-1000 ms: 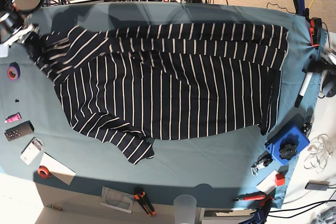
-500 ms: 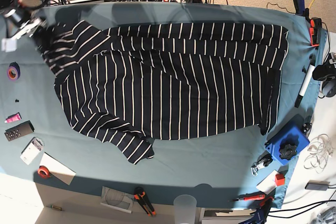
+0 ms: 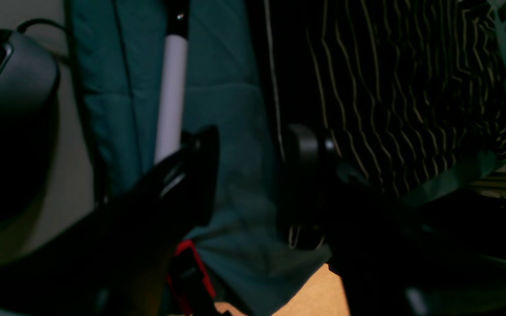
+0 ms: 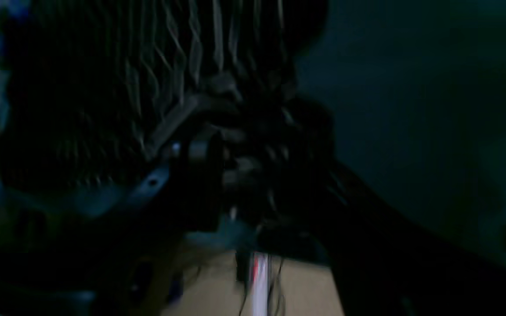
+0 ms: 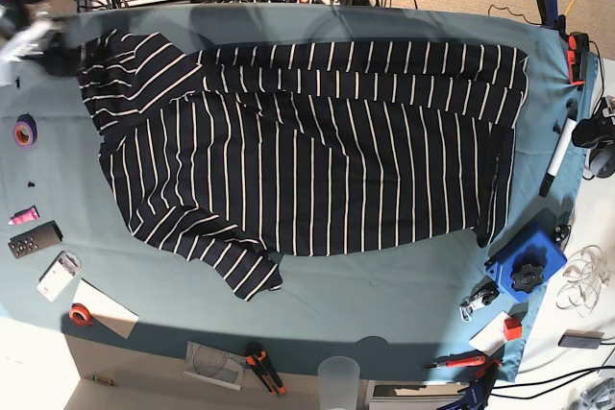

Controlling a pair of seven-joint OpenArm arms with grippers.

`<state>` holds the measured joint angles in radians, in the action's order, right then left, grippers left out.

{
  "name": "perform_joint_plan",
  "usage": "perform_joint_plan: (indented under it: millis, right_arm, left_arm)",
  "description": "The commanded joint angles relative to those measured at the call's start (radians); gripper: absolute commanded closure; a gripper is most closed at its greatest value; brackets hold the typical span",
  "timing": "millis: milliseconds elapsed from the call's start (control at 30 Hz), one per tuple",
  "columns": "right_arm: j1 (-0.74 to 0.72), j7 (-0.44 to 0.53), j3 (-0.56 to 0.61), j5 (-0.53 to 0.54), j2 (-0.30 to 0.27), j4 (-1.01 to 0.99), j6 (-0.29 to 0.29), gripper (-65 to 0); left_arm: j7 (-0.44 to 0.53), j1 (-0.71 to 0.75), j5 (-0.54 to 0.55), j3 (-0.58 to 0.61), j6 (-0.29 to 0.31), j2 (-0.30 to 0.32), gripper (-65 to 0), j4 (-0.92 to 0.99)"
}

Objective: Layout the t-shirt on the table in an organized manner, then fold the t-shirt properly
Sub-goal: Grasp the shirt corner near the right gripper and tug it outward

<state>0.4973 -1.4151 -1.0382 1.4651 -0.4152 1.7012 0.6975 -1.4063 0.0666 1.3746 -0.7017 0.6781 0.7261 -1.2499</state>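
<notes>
We've got the dark striped cotton t-shirt (image 5: 307,156) mostly spread across the teal cloth-covered counter (image 5: 384,295); folding's left. Left tool (image 3: 246,175) gapes empty, right tool (image 4: 235,175): empty too.

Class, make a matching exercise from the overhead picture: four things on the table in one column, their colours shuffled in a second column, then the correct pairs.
Things:
1. t-shirt
2. marker
3. box
4. tape roll

Colours:
A. purple
B. dark with white stripes
C. blue
D. white with black ends

Pairs: 1-B, 2-D, 3-C, 4-A
</notes>
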Motion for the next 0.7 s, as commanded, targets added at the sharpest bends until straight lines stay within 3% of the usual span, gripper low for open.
perform_joint_plan:
  millis: [0,167,333,533,667]
  right_arm:
    - [-0.01,0.019,-0.037,0.018,-0.028,0.014,0.001,-24.8]
    - [-0.103,0.019,-0.095,0.018,-0.027,0.035,0.001,-24.8]
    - [-0.113,0.019,0.083,0.018,-0.028,0.152,0.001,-24.8]
    - [-0.113,0.019,0.32,-0.392,-0.028,0.235,0.001,-24.8]
    - [-0.112,0.019,0.453,-0.603,-0.028,0.236,0.001,-24.8]
  left_arm:
    - [0.01,-0.011,0.031,-0.009,0.0,0.031,-26.0,-0.014]
    - [0.01,-0.011,0.032,-0.009,0.0,0.031,-26.0,-0.014]
    - [0.01,-0.011,0.033,-0.009,0.0,0.031,-26.0,-0.014]
    - [0.01,-0.011,0.032,-0.009,0.0,0.031,-26.0,-0.014]
    - [0.01,-0.011,0.033,-0.009,0.0,0.031,-26.0,-0.014]
